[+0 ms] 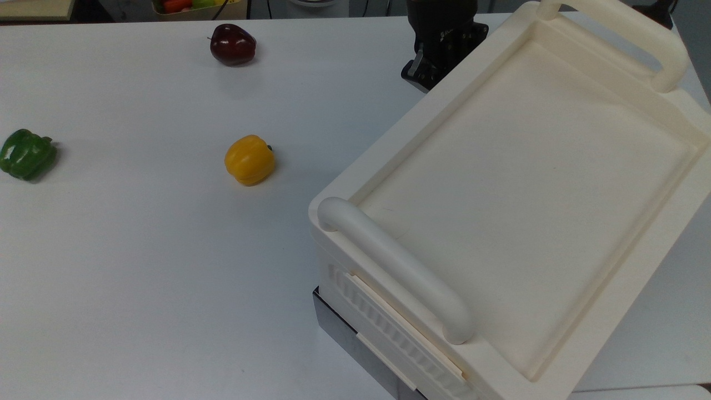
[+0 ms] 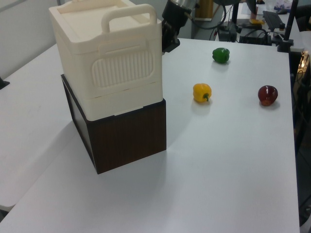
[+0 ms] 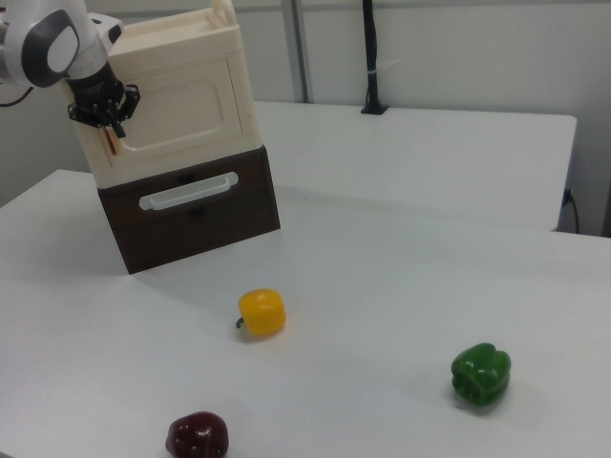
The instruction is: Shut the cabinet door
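The cream-white cabinet (image 1: 527,166) stands on a dark brown base at the top view's right. In the right view the cabinet door (image 3: 181,114) lies flat against the cabinet (image 3: 172,33) front, its copper handle strip (image 3: 114,143) near the right view's left edge. My black gripper (image 3: 107,122) sits right at that handled edge of the door. In the top view the gripper (image 1: 420,74) is tight against the cabinet's far left corner. In the left view the gripper (image 2: 169,44) is behind the ribbed side of the cabinet (image 2: 124,68).
A yellow pepper (image 1: 249,159) lies mid-table, a green pepper (image 1: 26,154) at the top view's far left, and a dark red apple (image 1: 233,44) near the back. The brown base carries a drawer with a white handle (image 3: 188,191). Open tabletop surrounds the fruit.
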You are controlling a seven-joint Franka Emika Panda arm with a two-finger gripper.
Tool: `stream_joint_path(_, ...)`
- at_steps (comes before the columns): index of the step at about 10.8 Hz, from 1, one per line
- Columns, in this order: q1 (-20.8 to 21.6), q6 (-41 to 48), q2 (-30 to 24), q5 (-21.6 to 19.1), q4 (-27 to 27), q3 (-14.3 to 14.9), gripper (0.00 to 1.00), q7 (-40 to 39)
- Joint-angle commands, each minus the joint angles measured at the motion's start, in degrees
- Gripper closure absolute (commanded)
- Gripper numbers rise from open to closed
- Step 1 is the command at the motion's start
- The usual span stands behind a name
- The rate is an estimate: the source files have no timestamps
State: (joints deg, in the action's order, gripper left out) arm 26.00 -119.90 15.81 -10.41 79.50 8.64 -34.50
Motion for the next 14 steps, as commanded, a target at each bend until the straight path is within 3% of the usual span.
stream_joint_path(1, 0.90, -0.60, 0.19, 2.58, -0.58, -0.11, 1.00, 1.72)
stream_joint_path(4, 1.34, 0.28, -1.04, 3.02, 0.48, -0.11, 1.00, 1.72)
stream_joint_path(7, -0.15, 7.38, -2.44, 3.29, 0.83, -0.11, 1.00, 4.07)
stream_joint_path(9, -1.38, 11.95, -3.58, 4.16, 0.83, -0.11, 1.00, 12.82)
stream_joint_path(11, -2.00, 15.91, -3.68, 9.32, 0.92, -1.60, 1.00, 24.51)
stream_joint_path(13, -5.50, 19.86, -3.94, 12.16, 2.49, -4.58, 0.95, 32.45)
stream_joint_path(14, -7.00, 22.14, -3.94, 12.17, 2.68, -4.68, 0.90, 33.61)
